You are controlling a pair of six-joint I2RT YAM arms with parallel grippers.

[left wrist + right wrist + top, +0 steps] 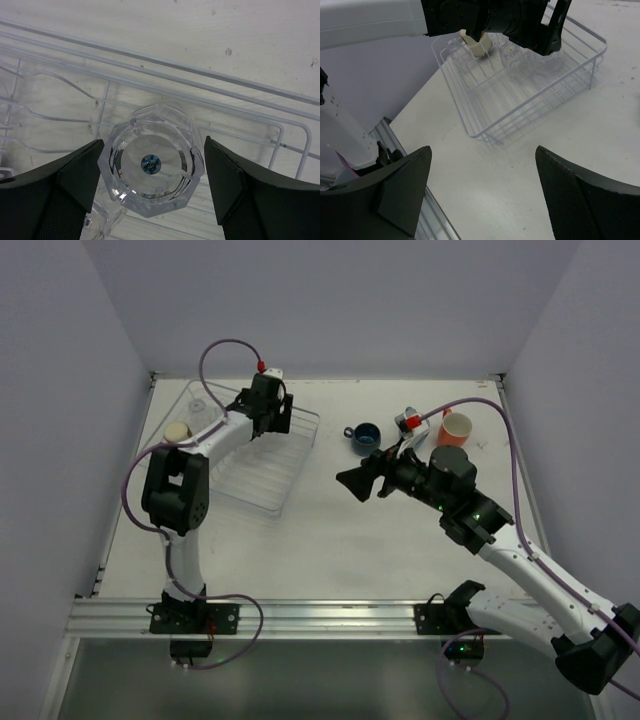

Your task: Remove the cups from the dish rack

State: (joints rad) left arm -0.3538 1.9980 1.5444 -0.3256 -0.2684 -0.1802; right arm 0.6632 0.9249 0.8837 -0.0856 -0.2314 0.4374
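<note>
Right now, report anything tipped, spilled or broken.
Nothing stands out. The blue cup and orange cup stand upright on the table, the cream cup leans in the rack, and a tumbler sits intact inside the open left hand. No spill shows.

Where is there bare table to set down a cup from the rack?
The widest bare patch lies on the white table, between the wire dish rack, the right gripper and the near rail. Crowded around the dark blue cup and orange cup.
</note>
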